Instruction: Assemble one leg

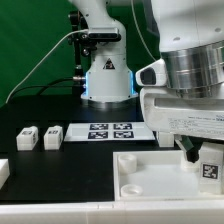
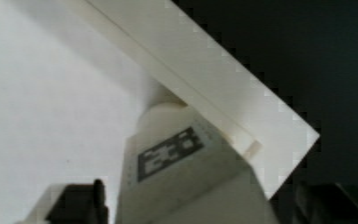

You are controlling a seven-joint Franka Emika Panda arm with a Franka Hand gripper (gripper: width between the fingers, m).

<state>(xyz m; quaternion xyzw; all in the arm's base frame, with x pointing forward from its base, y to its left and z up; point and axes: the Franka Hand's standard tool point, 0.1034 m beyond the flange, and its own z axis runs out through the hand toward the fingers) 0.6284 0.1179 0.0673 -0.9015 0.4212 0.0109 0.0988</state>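
My gripper [image 1: 200,156] is closing on a leg [image 1: 209,167], a small white block with a black-and-white marker. The leg stands upright at the corner of the large white square piece [image 1: 150,176] on the exterior view's right. In the wrist view the leg [image 2: 172,150] runs between my dark fingers [image 2: 78,203], and its far end meets the edge of the square piece [image 2: 220,85]. The gripper [image 2: 197,206] closes round the leg's near end. Two more legs [image 1: 27,138] [image 1: 52,136] lie on the table at the exterior view's left.
The marker board [image 1: 110,131] lies flat behind the square piece, in front of the arm's base [image 1: 106,75]. Another white part [image 1: 3,172] shows at the left edge of the exterior view. A green backdrop stands behind the table.
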